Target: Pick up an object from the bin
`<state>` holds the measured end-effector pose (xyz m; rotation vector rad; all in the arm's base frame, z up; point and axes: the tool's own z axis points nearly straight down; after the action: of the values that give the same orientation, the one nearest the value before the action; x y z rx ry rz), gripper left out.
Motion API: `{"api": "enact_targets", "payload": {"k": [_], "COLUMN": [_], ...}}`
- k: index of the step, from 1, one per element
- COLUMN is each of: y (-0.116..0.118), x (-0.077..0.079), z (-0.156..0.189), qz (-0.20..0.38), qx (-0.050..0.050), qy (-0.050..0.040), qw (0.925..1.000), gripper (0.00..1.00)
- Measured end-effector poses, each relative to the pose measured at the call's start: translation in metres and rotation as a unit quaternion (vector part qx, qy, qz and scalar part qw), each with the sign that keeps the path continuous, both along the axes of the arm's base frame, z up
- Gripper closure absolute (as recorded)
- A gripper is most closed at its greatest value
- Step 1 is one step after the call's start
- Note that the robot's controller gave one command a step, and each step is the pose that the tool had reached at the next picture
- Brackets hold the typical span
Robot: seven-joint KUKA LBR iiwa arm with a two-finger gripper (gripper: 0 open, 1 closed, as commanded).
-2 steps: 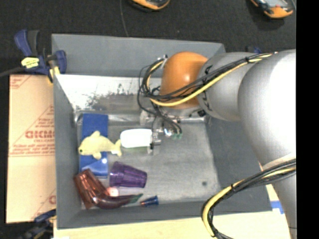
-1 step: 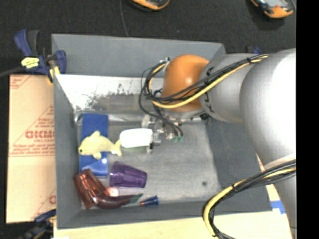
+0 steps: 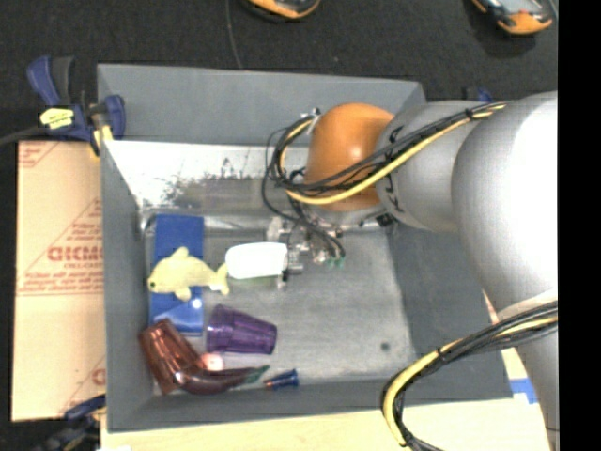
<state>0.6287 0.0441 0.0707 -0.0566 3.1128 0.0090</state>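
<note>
Centre of bin: white oblong block lengthwise left-right; fingers at right end, opening indiscernible.

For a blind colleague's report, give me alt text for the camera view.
The robot's gripper is down in the grey bin, right beside a white rounded object near its middle. Nearby lie a yellow toy fish, a blue block and a purple cup.

Arm: broad silver-grey casing, right of frame. Wrist: glossy orange domed cover, upper centre, grey metal gripper beneath. Yellow and black cables loop round the cover; second yellow-black bundle lower right.
</note>
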Motion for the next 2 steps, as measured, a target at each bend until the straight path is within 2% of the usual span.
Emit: {"api": "enact_targets", "payload": {"k": [1,2], "y": [0.004,-0.002], "x": [-0.002,-0.014], "z": [0.019,0.084], "qz": [0.002,-0.01], "qx": [0.0,0.001], "qy": [-0.0014,0.0016], "qw": [1.0,0.9999], "gripper": [1.0,1.0]}}
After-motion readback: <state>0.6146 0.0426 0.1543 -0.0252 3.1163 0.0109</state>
